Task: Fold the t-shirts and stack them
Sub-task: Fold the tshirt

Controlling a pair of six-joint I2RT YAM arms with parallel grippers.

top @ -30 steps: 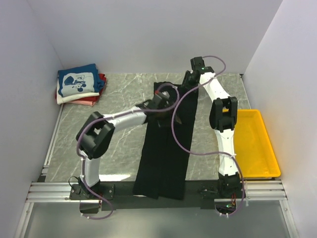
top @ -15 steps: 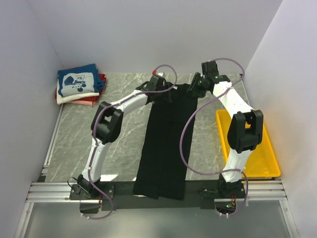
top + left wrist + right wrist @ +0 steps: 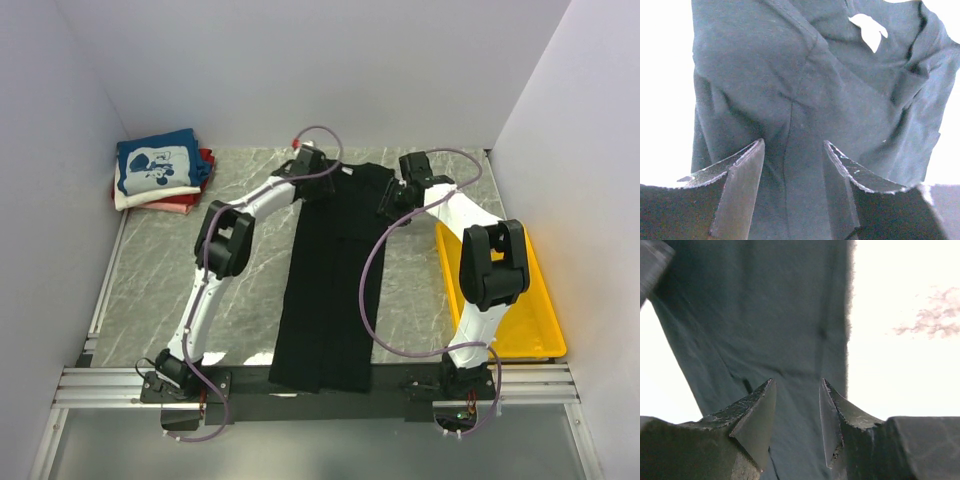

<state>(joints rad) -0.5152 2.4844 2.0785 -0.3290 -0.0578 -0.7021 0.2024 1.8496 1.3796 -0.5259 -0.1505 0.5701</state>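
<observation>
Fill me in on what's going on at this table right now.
Two robot arms are working on a black t-shirt, folded into a long strip that runs from the far side of the table to its near edge. The left gripper and right gripper sit at the strip's far corners, fingers apart over the cloth. A stack of folded shirts, blue on top, lies in the far left corner.

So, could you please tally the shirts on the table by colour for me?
Black shirt: 1
Blue shirt: 1
White shirt: 1
Red shirt: 1
Total: 4
</observation>
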